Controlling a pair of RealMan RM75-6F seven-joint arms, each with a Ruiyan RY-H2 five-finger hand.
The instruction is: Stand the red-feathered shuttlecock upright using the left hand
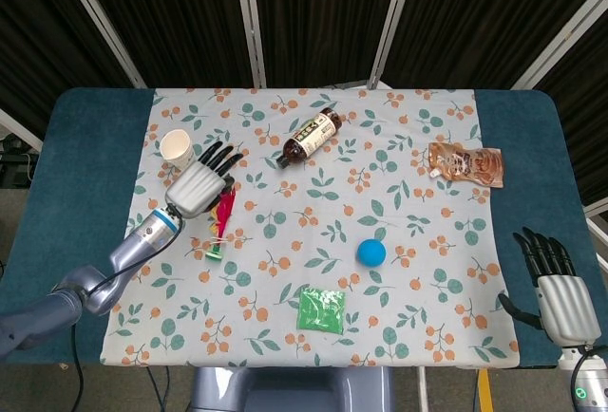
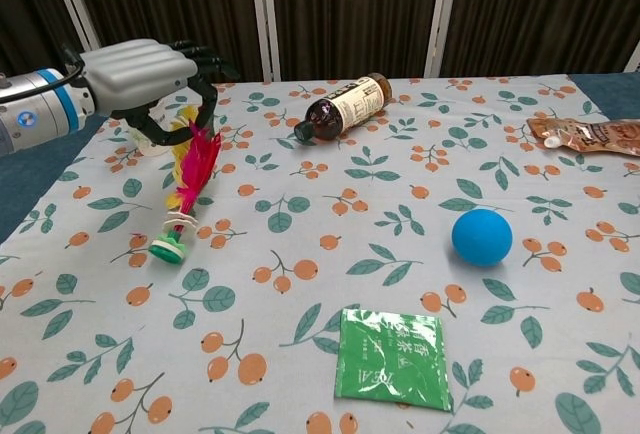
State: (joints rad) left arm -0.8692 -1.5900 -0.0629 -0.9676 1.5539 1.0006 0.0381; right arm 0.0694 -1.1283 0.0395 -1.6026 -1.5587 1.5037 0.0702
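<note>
Red and yellow feathers of the shuttlecock (image 2: pixel 192 169) sit pinched in the left hand (image 2: pixel 150 79), whose dark fingers (image 2: pixel 205 94) curl down around the feather tips. From that hand the shuttlecock hangs down and toward the robot, its green round base (image 2: pixel 168 250) resting on the floral tablecloth of the table (image 2: pixel 400 214), just near of the white paper cup (image 1: pixel 177 147). Its long axis leans steeply, feathers up, base down, not yet vertical. The right hand (image 1: pixel 560 289) lies far off, fingers spread, holding nothing.
</note>
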